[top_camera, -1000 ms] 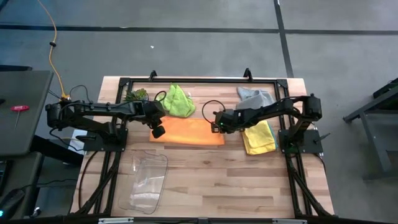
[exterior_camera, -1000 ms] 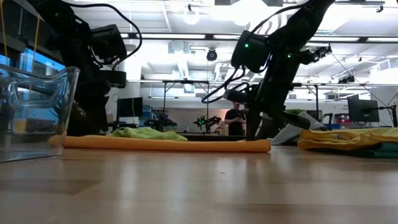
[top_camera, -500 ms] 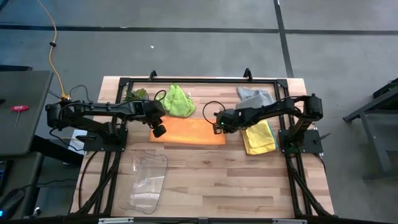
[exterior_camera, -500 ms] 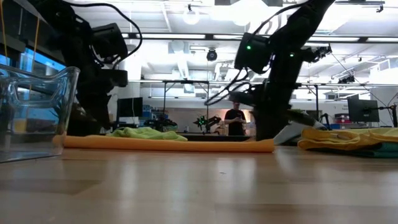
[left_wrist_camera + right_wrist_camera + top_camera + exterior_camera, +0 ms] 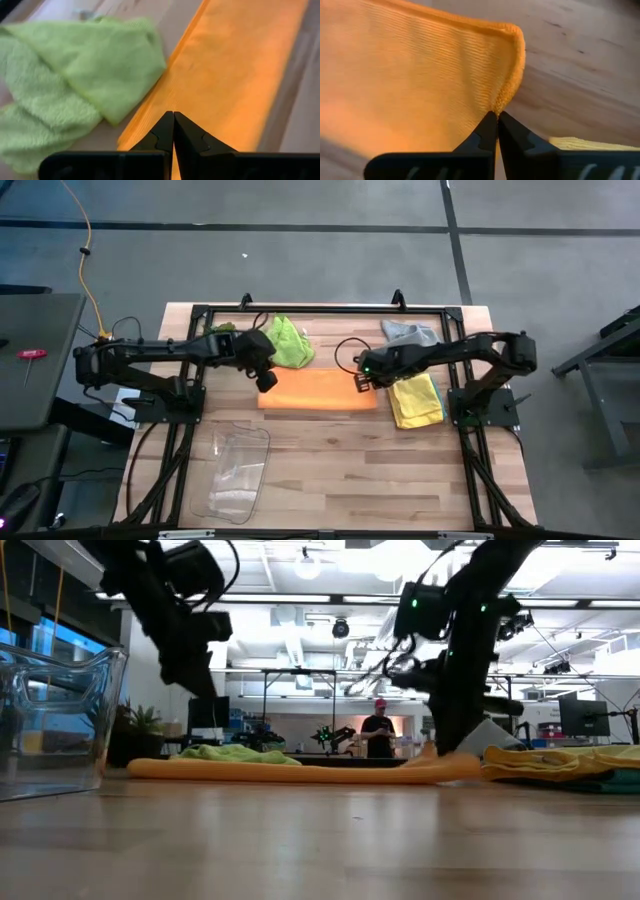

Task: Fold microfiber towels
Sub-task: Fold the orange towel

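Orange towel [image 5: 318,391] pinched by the right hand only

Bare table [image 5: 400,470] in front lies free; the clear bin [image 5: 235,475] blocks its front-left corner

One flat towel [image 5: 318,391] lies mid-table between a crumpled towel [image 5: 287,342] behind-left and stacked towels [image 5: 417,398] right
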`<action>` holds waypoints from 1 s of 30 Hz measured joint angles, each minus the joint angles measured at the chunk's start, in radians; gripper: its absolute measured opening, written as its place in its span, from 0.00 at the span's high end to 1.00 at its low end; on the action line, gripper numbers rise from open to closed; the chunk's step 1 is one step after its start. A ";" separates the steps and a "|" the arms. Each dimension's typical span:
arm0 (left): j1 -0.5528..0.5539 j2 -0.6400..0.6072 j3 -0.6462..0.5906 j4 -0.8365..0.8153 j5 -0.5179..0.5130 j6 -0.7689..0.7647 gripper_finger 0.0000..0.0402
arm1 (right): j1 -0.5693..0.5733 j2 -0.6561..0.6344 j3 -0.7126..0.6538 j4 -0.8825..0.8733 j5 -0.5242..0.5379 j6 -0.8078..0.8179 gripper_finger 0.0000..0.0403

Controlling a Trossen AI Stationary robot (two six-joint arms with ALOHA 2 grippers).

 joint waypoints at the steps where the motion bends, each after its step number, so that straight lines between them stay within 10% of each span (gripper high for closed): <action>1: -0.002 0.000 0.011 0.001 0.004 0.000 1.00 | 0.000 -0.018 0.000 -0.004 0.000 -0.010 1.00; 30: -0.044 0.000 0.179 0.001 -0.001 0.015 1.00 | 0.058 -0.075 0.002 0.317 -0.043 0.045 1.00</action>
